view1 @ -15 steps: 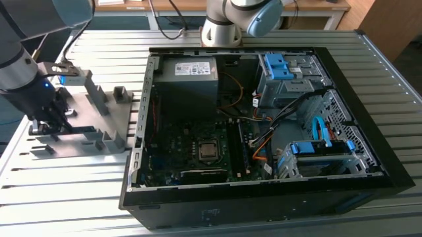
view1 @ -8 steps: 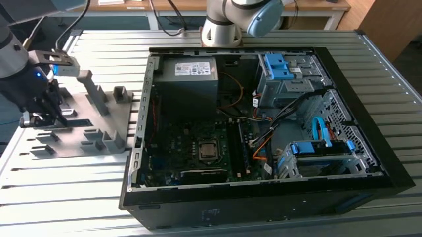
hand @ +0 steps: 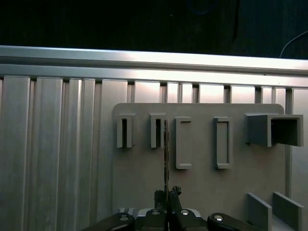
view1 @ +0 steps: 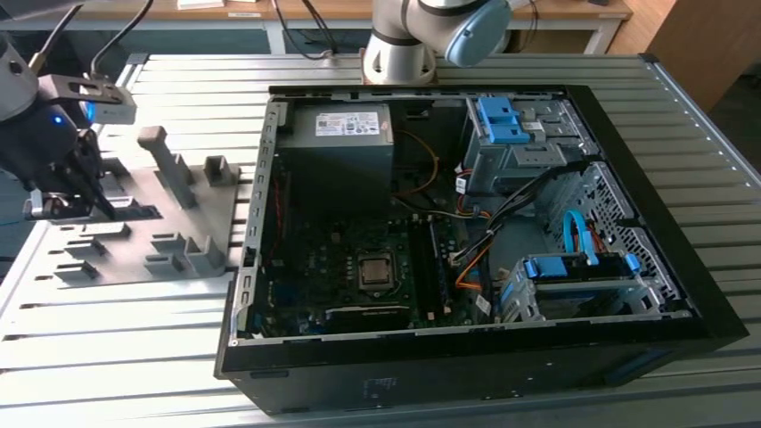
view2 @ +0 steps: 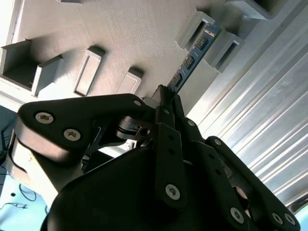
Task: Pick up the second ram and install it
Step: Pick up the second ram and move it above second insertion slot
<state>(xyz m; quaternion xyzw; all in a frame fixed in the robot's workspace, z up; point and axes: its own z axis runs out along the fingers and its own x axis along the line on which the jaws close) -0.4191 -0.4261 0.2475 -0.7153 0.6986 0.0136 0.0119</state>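
The second ram (view2: 192, 55) is a thin dark blue-green board with black chips, held on edge above the slotted blocks of the grey fixture plate (view2: 130, 33). In the first wrist view the ram (hand: 166, 154) shows edge-on as a thin dark line. My gripper (view2: 162, 95) is shut on its near end, one finger on each face. In the exterior view the gripper (view1: 66, 203) is low over the fixture plate (view1: 137, 254) at that view's left, beside the open computer case (view1: 476, 357). The motherboard's memory slots (view1: 434, 267) lie inside the case.
Upright grey blocks (view1: 167, 156) rise from the fixture plate around my gripper. The case holds blue drive-bay brackets (view1: 505, 120), a power supply (view1: 351, 134) and loose cables (view1: 500, 232). The arm's base (view1: 398, 49) stands behind the case on the ribbed metal table (view1: 119, 339).
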